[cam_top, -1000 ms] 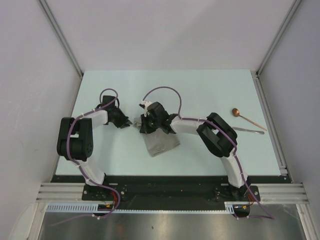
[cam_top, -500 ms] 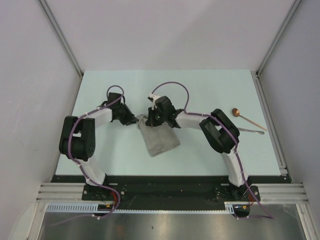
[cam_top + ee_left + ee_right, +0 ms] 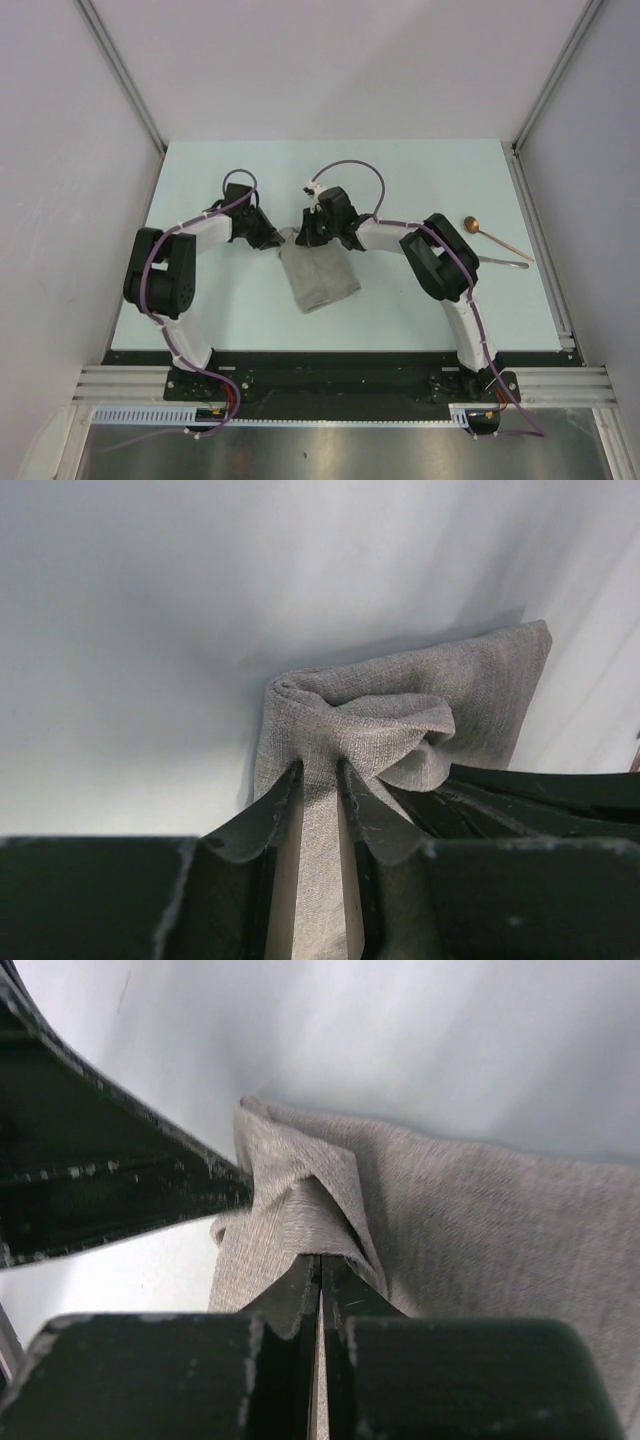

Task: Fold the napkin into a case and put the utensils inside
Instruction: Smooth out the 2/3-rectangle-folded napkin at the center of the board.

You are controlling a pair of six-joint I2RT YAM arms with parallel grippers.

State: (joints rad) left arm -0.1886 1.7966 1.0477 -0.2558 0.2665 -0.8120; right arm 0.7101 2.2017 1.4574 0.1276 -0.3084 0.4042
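The grey-beige napkin point(image 3: 315, 277) lies folded into a rough rectangle at the table's middle. My left gripper point(image 3: 279, 240) is shut on its far left corner; in the left wrist view the napkin point(image 3: 400, 715) runs as a thick band between the fingers point(image 3: 265, 815). My right gripper point(image 3: 307, 237) is shut on the far edge just beside it, pinching a thin fold of the napkin point(image 3: 480, 1220) in the right wrist view. The copper spoon point(image 3: 492, 235) and the thin silvery piece point(image 3: 498, 262) lie at the right side of the table, apart from both grippers.
The pale table point(image 3: 420, 180) is ringed by white walls. A metal rail point(image 3: 540, 240) runs along its right edge, close to the utensils. The two grippers sit very close together over the napkin's far edge.
Both grippers have moved away from the arm bases and closer together, drawing the napkin's far edge with them. The napkin now lies longer and flatter. The utensils have not moved.
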